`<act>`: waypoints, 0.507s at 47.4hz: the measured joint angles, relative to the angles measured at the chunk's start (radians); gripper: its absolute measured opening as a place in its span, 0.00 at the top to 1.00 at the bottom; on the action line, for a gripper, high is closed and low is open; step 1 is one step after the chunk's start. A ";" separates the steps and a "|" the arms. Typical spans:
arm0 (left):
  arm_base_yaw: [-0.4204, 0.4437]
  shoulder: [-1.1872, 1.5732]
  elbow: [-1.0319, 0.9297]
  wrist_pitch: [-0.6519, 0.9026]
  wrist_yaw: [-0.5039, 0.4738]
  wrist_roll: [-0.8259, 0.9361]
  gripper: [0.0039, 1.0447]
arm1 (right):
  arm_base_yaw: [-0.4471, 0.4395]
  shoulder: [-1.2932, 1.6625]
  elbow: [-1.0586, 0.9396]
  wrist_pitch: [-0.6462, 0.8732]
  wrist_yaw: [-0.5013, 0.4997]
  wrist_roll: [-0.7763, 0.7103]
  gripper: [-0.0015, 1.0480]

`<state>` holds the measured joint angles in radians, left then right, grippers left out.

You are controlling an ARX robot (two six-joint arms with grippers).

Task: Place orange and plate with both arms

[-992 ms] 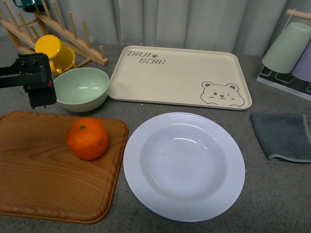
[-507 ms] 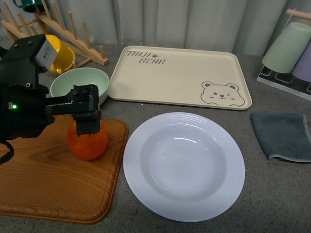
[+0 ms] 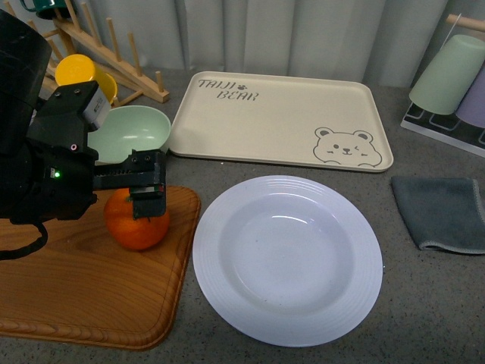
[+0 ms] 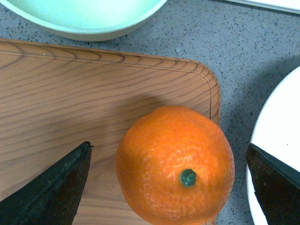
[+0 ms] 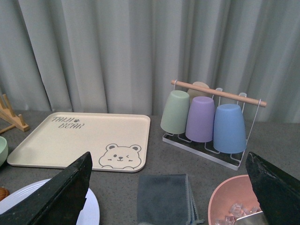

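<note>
The orange (image 3: 135, 226) sits on the wooden board (image 3: 68, 280), near the board's far right corner. My left gripper (image 3: 146, 199) hangs open right over it. In the left wrist view the orange (image 4: 174, 165), green stem dot up, lies between the two spread black fingers (image 4: 51, 187), which do not touch it. The white ridged plate (image 3: 227, 292) lies on the grey counter to the right of the board, and its edge shows in the left wrist view (image 4: 274, 140). My right gripper (image 5: 168, 197) is open and empty, high above the counter, out of the front view.
A pale green bowl (image 3: 125, 136) and a yellow mug (image 3: 79, 76) by a wooden rack stand behind the board. The cream bear tray (image 3: 280, 121) lies behind the plate. A grey cloth (image 3: 443, 212), a cup rack (image 5: 206, 119) and a pink bowl (image 5: 225, 197) are at the right.
My left arm has swung in from the left and come down over the orange, its fingers now on either side of it. The orange and plate have not moved.
</note>
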<state>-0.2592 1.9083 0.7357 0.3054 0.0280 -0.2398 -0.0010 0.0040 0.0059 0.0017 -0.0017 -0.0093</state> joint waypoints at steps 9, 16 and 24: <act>-0.005 0.034 0.026 -0.023 0.030 0.002 0.06 | 0.000 0.000 0.000 0.000 0.000 0.000 0.09; -0.005 0.071 0.036 -0.039 0.030 0.002 0.06 | 0.000 0.000 0.000 0.000 0.000 0.000 0.09; -0.004 0.086 0.043 -0.046 0.036 0.000 0.06 | 0.000 0.000 0.000 0.000 0.000 0.000 0.09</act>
<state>-0.2634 1.9945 0.7784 0.2596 0.0639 -0.2401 -0.0010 0.0040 0.0059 0.0017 -0.0017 -0.0093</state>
